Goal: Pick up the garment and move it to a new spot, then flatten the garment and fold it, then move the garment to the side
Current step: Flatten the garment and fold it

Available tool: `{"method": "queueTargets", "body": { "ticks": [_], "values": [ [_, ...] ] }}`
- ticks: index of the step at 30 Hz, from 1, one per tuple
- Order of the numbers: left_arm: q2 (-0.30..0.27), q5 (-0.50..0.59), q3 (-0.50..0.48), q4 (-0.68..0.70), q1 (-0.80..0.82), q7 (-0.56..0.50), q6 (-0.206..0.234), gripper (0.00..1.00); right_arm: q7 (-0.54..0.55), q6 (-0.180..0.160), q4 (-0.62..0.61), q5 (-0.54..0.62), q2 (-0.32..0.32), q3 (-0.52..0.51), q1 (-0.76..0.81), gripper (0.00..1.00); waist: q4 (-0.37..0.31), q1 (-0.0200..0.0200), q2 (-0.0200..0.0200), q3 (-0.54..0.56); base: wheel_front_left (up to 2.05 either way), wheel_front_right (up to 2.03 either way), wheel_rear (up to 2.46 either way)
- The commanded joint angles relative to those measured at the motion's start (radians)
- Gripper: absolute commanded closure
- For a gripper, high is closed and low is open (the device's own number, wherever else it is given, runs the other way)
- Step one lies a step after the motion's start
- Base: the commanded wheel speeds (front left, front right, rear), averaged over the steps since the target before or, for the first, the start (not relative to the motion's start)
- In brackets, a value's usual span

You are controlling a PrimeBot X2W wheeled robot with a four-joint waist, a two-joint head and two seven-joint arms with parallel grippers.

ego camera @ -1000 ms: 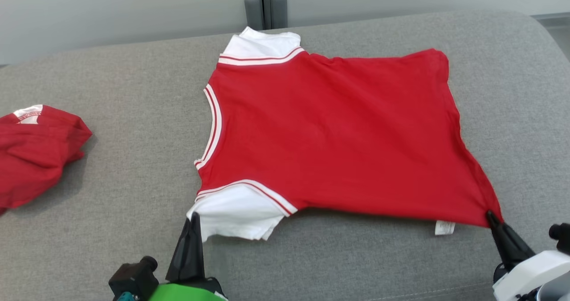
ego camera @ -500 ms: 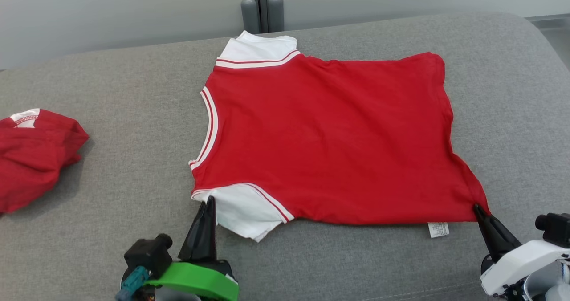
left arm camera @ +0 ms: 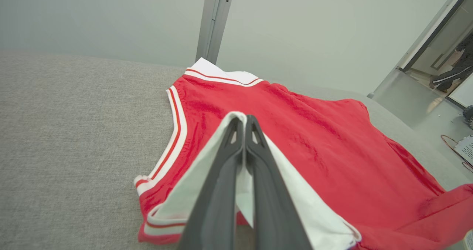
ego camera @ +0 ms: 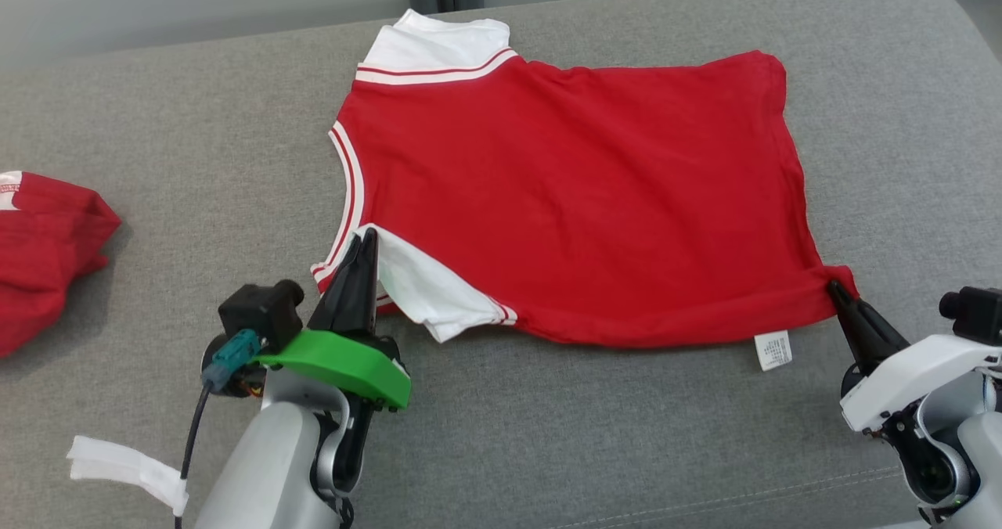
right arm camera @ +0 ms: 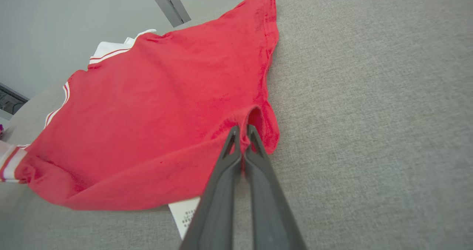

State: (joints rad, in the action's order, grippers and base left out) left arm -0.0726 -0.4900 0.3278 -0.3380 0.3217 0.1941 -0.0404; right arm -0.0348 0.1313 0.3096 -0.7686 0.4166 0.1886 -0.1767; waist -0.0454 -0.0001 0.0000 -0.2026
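Garment (ego camera: pixel 571 192), red with white sleeves and striped trim, lies spread on grey cushion (ego camera: pixel 196 145) in the head view, neck to the left, hem to the right. Left gripper (ego camera: pixel 366 235) is at the near sleeve (ego camera: pixel 427 294), jaws closed on its white cloth; the sleeve is pulled up and over onto the red body. Right gripper (ego camera: pixel 834 286) has its jaws pinched shut on the near hem corner, which is bunched at the tips. White label (ego camera: pixel 773 350) sticks out below the near edge, just beside that corner. Second red garment (ego camera: pixel 39 255) sits crumpled at the far left, well apart.

Left wrist view: left gripper (left arm camera: pixel 244 118) jaws together, white sleeve (left arm camera: pixel 295 205) cloth caught between them and draped down both sides; red body of garment (left arm camera: pixel 314 139) beyond, far sleeve at the top.

Right wrist view: right gripper (right arm camera: pixel 242 129) jaws shut on a small red fold of hem; garment (right arm camera: pixel 159 105) stretches away up-left, near edge lifted off the cushion. Label (right arm camera: pixel 183 213) shows under that edge, next to the fingers.
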Motion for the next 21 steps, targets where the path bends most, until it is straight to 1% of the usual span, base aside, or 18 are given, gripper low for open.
{"method": "queueTargets", "body": {
  "ticks": [1,11,16,18,19,20,21],
  "values": [
    [-0.002,0.007,0.002,-0.023,0.042,-0.002,-0.006,1.0,0.006,-0.001,0.011,-0.012,0.001,0.001,-0.025,1.0,-0.001,0.0001,0.0,-0.021,0.0,0.0,0.0],
    [-0.007,0.028,0.021,-0.241,0.252,0.009,-0.039,1.0,0.028,-0.001,0.117,-0.046,0.01,0.039,-0.18,1.0,-0.011,0.0001,0.0,-0.07,0.0,0.0,0.0],
    [-0.002,0.039,0.044,-0.356,0.339,0.027,-0.053,1.0,0.009,-0.001,0.183,-0.063,0.007,0.061,-0.257,1.0,-0.007,0.0001,0.0,-0.084,0.0,0.0,0.0],
    [0.002,0.041,0.047,-0.394,0.366,0.04,-0.056,1.0,-0.013,-0.001,0.204,-0.065,0.004,0.071,-0.281,0.99,-0.005,0.0001,0.0,-0.088,0.0,0.0,0.0],
    [0.003,0.042,0.047,-0.408,0.375,0.045,-0.057,0.89,-0.024,-0.001,0.212,-0.067,0.003,0.075,-0.288,0.56,-0.005,0.0001,0.0,-0.088,0.0,0.0,0.0],
    [0.005,0.044,0.048,-0.425,0.385,0.052,-0.055,0.58,-0.036,-0.001,0.223,-0.071,0.002,0.082,-0.295,0.0,-0.004,0.0001,0.0,-0.087,0.0,0.0,0.0],
    [0.007,0.043,0.048,-0.437,0.391,0.056,-0.055,0.0,-0.045,-0.001,0.232,-0.075,0.002,0.087,-0.298,0.0,-0.002,0.0001,0.0,-0.086,0.0,0.0,0.0]
  ]
}}
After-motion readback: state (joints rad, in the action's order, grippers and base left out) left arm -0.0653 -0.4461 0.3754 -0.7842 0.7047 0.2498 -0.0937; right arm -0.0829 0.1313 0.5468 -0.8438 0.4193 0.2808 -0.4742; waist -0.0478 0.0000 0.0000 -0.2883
